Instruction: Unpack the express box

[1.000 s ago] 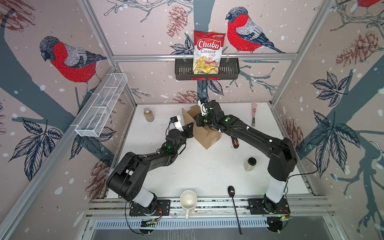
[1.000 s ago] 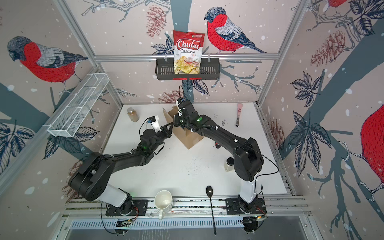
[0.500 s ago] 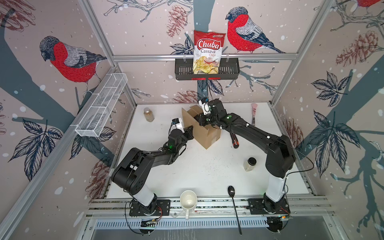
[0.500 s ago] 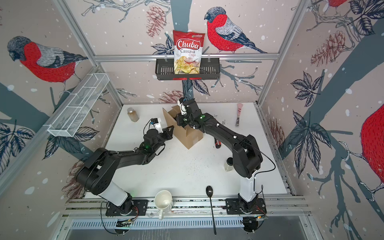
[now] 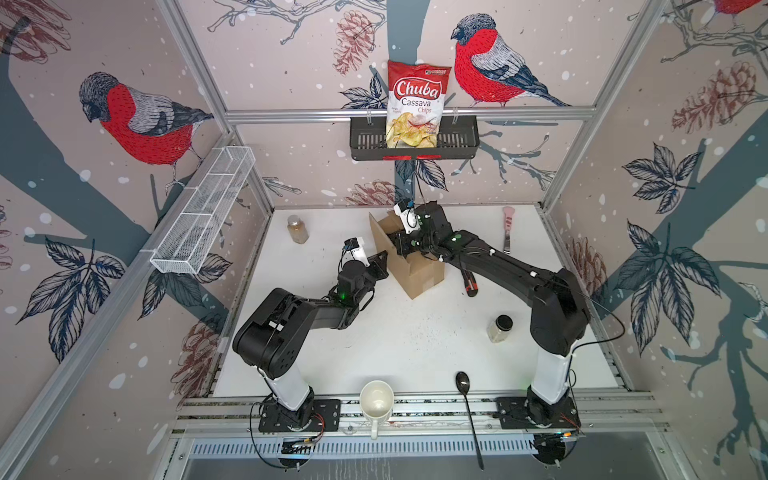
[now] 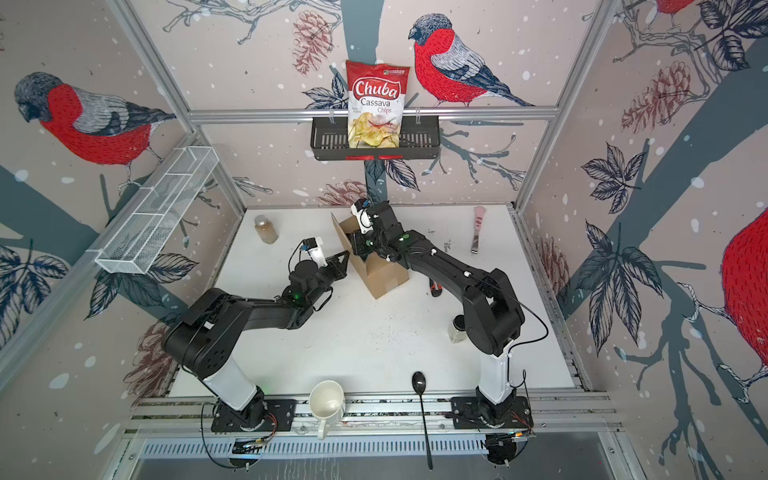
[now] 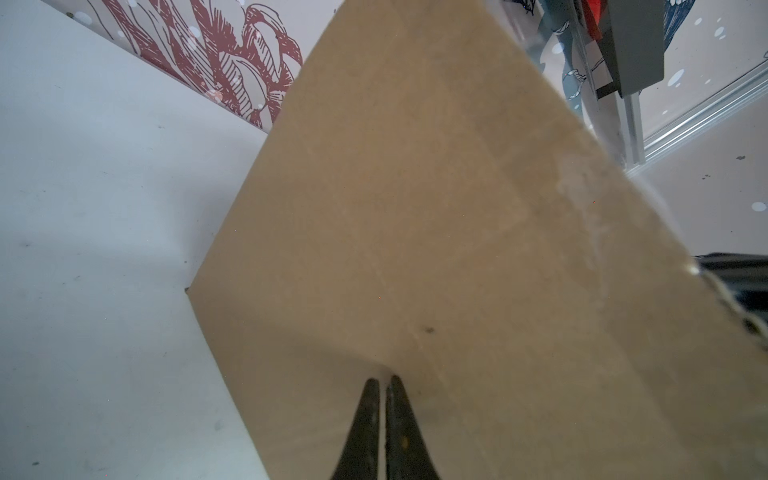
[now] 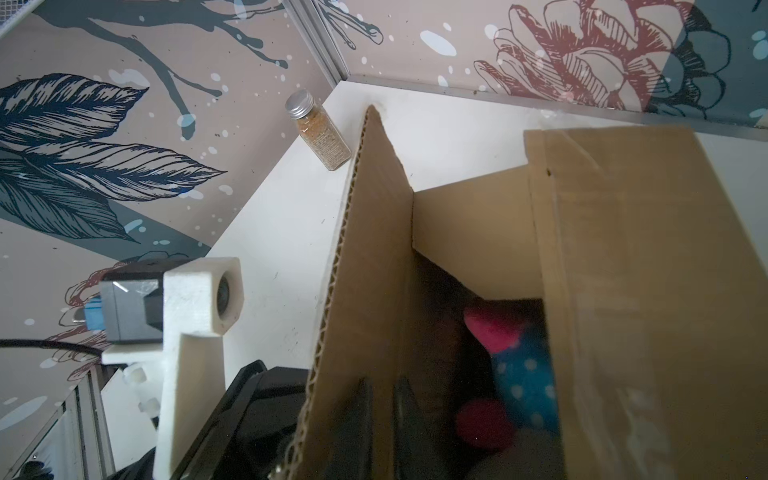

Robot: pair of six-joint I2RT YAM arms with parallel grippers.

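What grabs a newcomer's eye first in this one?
The open express box at the back of the table, left claw shut at its outer side, right claw shut at its opening. A pink-and-blue item lies inside. A red chips bag stands in the black wall basket.

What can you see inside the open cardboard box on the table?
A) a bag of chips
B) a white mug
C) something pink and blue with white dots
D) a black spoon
C: the right wrist view looks down into the open express box, and a pink and blue dotted thing lies in its shadowed inside.
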